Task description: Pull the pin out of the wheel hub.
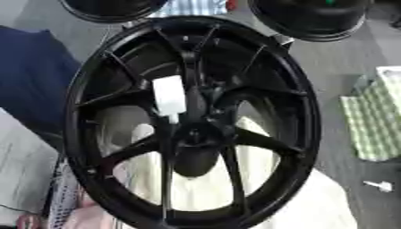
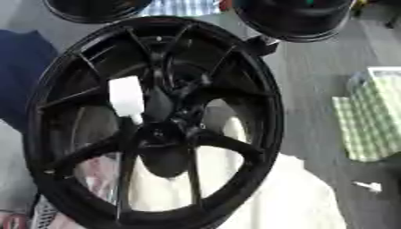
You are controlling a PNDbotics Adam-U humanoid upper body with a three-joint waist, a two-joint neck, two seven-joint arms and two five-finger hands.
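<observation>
**No robot hand in view; white pin sat in the black wheel hub**

Neither of my robot hands appeared in either eye view, so I could not tell how far open they were, whether they held anything, or which arm was nearer the work. The direction from hand to pin could therefore not be read from these pictures.

A large black spoked wheel [image 1: 192, 120] filled most of the frame, standing before the camera. At its centre was the dark wheel hub [image 1: 196, 134]. A white pin [image 1: 169, 96] with a blocky white head sat just above and to the left of the hub centre, its narrower lower end touching the hub. Its long axis ran nearly upright in the picture, so I judged the pull would need to follow that line, away from the hub.

Behind the spokes lay pale cloth [image 1: 203, 188]. To the right, well apart, sat a green checked cloth [image 1: 376, 120] and a small white object [image 1: 381, 185] on the grey floor [image 1: 337, 62].

I could read no brand, label or writing anywhere.
</observation>
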